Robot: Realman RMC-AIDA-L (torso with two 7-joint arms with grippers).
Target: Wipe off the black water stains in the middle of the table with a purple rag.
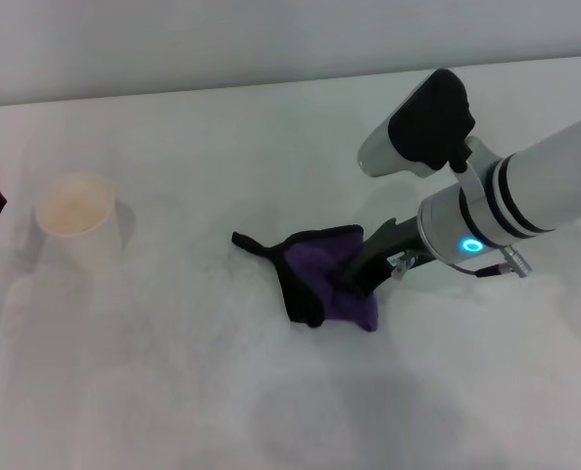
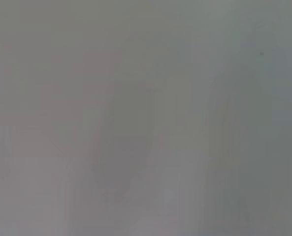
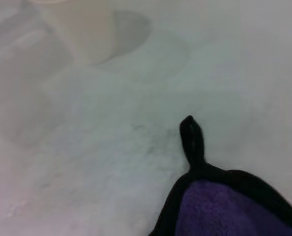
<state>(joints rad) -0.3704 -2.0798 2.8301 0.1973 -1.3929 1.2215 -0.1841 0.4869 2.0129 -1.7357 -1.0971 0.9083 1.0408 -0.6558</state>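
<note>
White bench (image 1: 172, 392) shows no blotch, so I'd keep my right end effector (image 1: 354, 284), clamped on the purple rag (image 1: 324, 279), pressing flat beside the paper cup (image 1: 74, 217).

Ahead of me, at twelve o'clock, a plain pale grey wall (image 1: 270, 39) runs straight across behind the far edge of the worktop. The light is soft and even, casting only faint grey shadows. At ten o'clock a cream paper cup (image 1: 75, 214) stands upright, its shadow falling beside it.

Paper cup (image 1: 74, 217), upright, far left
</note>
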